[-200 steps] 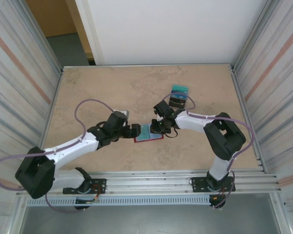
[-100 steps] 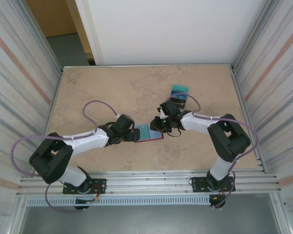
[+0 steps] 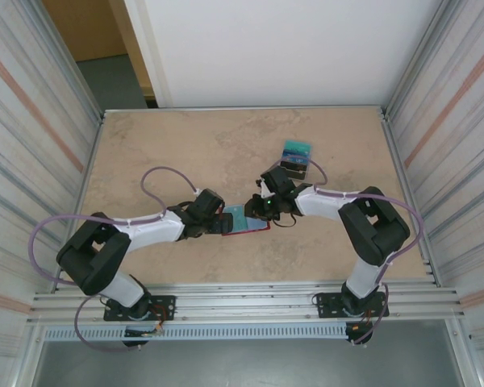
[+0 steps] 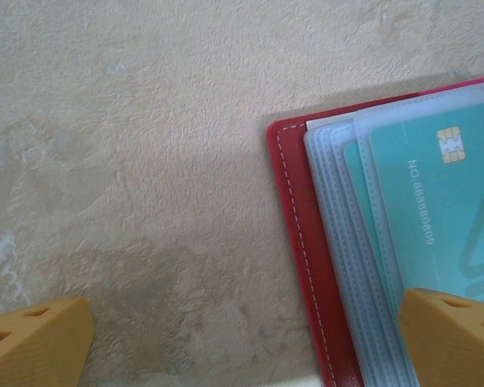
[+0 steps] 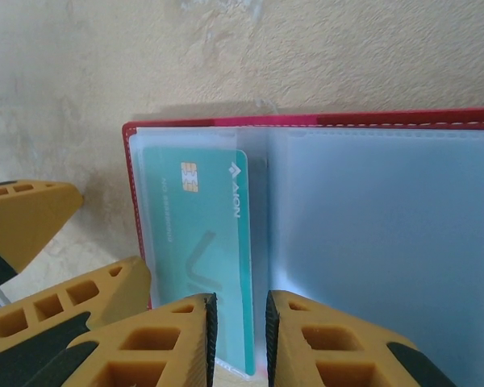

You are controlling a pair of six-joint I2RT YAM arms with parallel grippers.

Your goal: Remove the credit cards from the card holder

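Observation:
The red card holder (image 3: 256,226) lies open on the table, its pale clear pockets (image 5: 387,242) facing up. A teal credit card (image 5: 202,258) sits in the left pocket, and it shows again as the teal card (image 4: 436,210). My right gripper (image 5: 241,343) hovers over the card's lower right edge, jaws a narrow gap apart with the card edge showing between them. My left gripper (image 4: 242,343) is open wide at the holder's left edge (image 4: 298,242), one fingertip (image 4: 456,334) over the pockets and the other on bare table. Teal and dark cards (image 3: 295,158) lie further back.
Both arms meet at the middle of the tan table (image 3: 169,145). Corrugated metal walls (image 3: 32,129) close in left and right, and a rail (image 3: 250,294) runs along the near edge. The loose cards lie just behind the right arm's wrist.
The left arm has dropped low and stretched out, bringing its gripper to the holder's left edge. The right gripper shifted slightly over the holder's right part.

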